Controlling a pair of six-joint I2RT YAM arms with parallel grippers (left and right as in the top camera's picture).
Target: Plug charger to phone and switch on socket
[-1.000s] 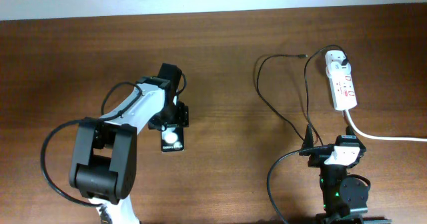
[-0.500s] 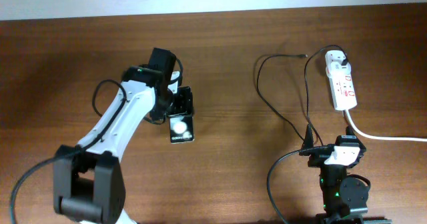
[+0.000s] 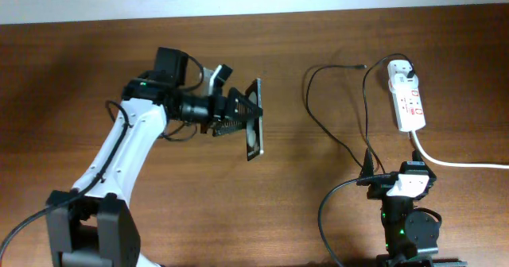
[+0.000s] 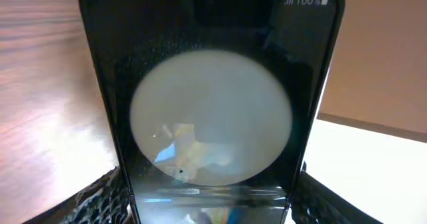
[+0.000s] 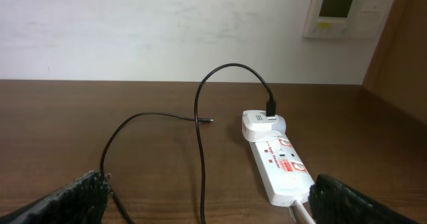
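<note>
The left pincer [image 3: 241, 116] is clamped on the phone [image 3: 254, 121], which is tipped up on edge over the table [image 3: 71, 60]. From the wrist, the phone's glossy face fills the gap between the fingers [image 4: 100, 199] and shows a pale round spot and "100%". Well away on the far side, the charger [image 3: 318, 116] loops loose, its adapter seated in the power strip [image 3: 406, 98]. The right pincer [image 5: 207, 187] gapes wide and empty, near the strip's cord end.
</note>
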